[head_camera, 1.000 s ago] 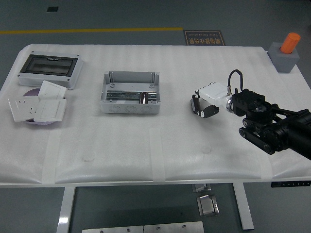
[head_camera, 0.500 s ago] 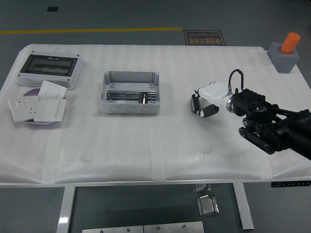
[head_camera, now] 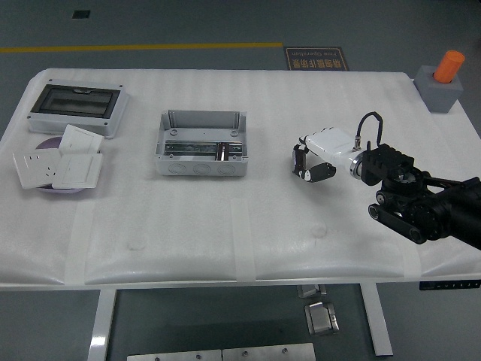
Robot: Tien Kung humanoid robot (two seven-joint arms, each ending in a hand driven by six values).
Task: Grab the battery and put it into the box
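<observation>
One white table (head_camera: 225, 226) stands on grey floor (head_camera: 188, 26).

Box (head_camera: 201, 143) mid-table (head_camera: 263, 210), switch plates (head_camera: 56, 165) far left, hand (head_camera: 319, 154) right of box

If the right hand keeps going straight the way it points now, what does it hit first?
Likely the open grey box. The right hand points left across the table, and only bare white padding lies between. Depth is unclear, so it might pass just in front of the box's near wall.

Right arm (head_camera: 443, 207) cut off at picture's right edge, battery not discernible, floor sign (head_camera: 316, 58) print unreadable
</observation>
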